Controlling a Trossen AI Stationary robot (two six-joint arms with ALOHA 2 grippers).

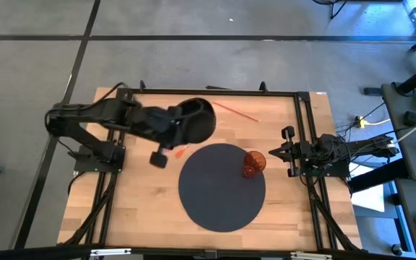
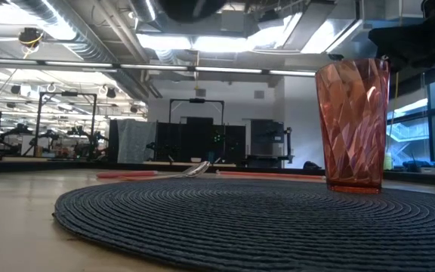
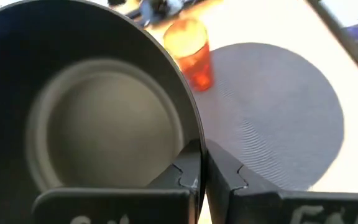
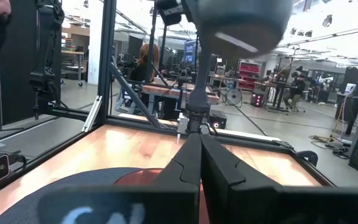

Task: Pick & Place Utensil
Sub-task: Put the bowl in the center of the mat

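Note:
A black bowl (image 1: 197, 119) with a grey inside (image 3: 104, 124) is up in the air over the far-left part of the table, and my left gripper (image 1: 176, 128) is shut on its rim. Its underside shows at the top of the low view (image 2: 195, 7) and in the right wrist view (image 4: 241, 25). A spoon with an orange handle (image 1: 180, 152) lies on the wood below the arm, with its bowl end (image 2: 198, 168) showing in the low view. A thin red stick (image 1: 235, 110) lies near the far edge. My right gripper (image 1: 276, 152) waits shut at the table's right side. My left gripper pinches the black bowl's rim (image 3: 194, 134) on its left side, one finger inside the bowl and one outside (image 3: 229, 177). The fingers come from the table's left, slanting down. The bowl is lifted clear of the table, its opening facing up.
A round dark woven placemat (image 1: 221, 186) lies at the table's middle, with an orange faceted cup (image 1: 253, 163) standing upright on its right part. A black frame (image 1: 305, 123) runs round the wooden table. People and workbenches show in the room beyond.

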